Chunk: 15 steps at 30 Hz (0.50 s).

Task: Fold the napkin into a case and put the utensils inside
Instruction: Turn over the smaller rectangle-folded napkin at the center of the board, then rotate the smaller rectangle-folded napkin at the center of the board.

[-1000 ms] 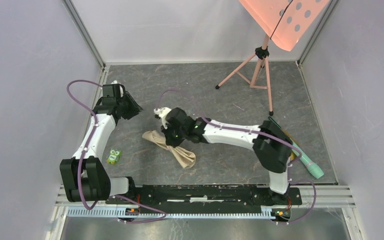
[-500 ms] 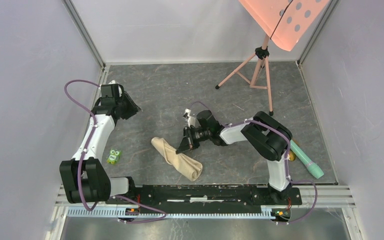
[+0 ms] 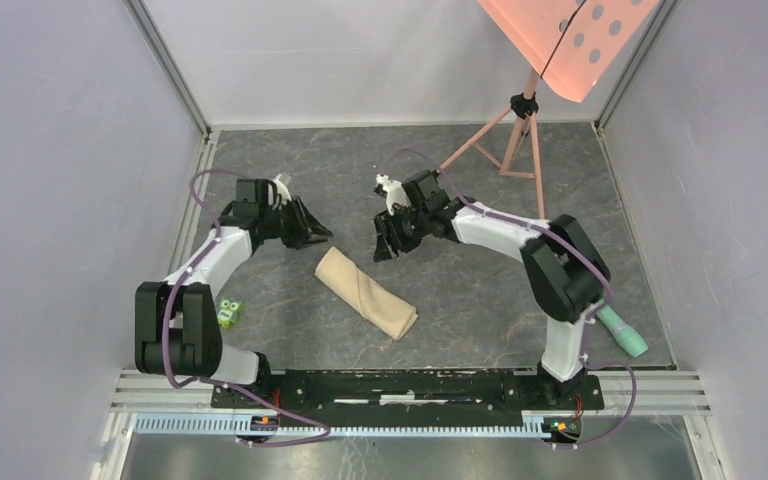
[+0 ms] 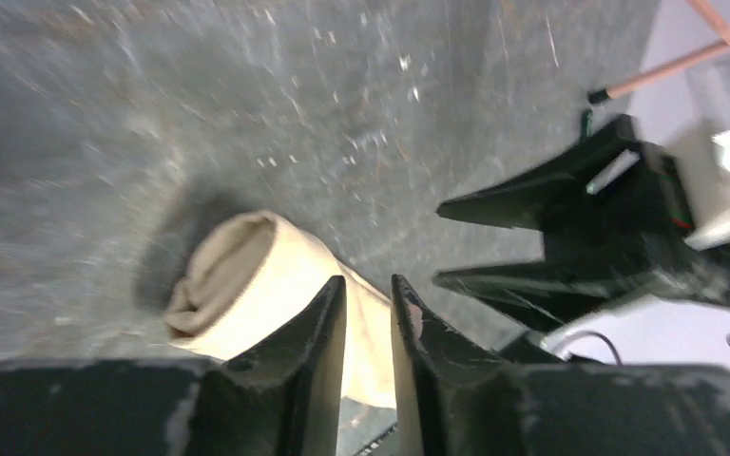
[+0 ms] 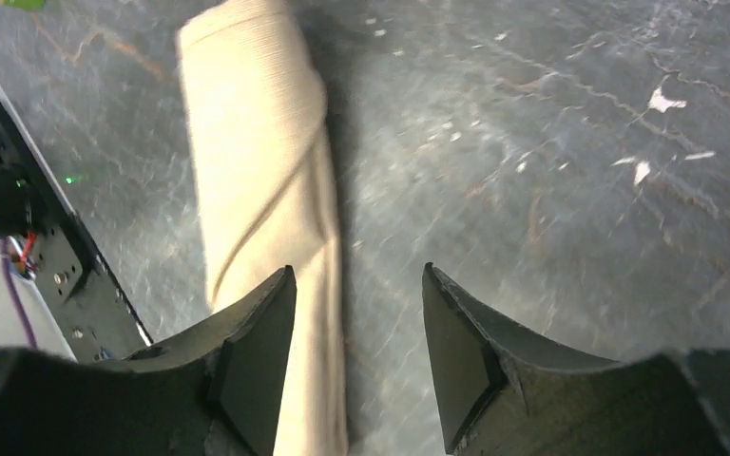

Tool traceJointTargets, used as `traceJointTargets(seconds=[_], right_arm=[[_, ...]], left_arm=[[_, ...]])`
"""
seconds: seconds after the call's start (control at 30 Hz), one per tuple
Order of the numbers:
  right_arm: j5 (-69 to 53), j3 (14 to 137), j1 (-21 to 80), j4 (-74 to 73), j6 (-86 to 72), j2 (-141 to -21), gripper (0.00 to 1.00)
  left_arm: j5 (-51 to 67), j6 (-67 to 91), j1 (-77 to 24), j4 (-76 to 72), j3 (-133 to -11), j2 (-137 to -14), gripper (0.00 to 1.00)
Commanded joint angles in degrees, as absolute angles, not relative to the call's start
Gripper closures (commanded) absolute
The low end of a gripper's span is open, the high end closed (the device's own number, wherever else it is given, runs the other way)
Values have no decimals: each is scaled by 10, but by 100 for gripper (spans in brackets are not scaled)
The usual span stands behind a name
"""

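Though soft, tube-shaped napkin (image 3: 366,292)

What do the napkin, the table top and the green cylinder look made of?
The napkin: soft woven cloth, matte beige; fine weave lines and limp rolled folds show in the right wrist view. The table top: a hard dark grey sheet with marble-like veins and scuffs, perhaps stone-print laminate. The green cylinder: smooth mint, probably plastic; too small to be sure.

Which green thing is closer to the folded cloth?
The little frog toy, beside the left arm. The mint-green cylinder lies farther off, beyond the right arm.
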<state>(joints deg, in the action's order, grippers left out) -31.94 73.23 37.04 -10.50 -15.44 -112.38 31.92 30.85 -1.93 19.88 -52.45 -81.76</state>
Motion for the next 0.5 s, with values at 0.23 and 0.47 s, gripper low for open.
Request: traceJointTargets(seconds=[0.23,0.47], right_arm=[[-221,550,554,-57,-181,-917,61],[-100,412,546,19,-199,-914,69]], left_arm=[[375,429,-70,88,-436,-892,78],[269,414,-69,109,-449,-955,85]])
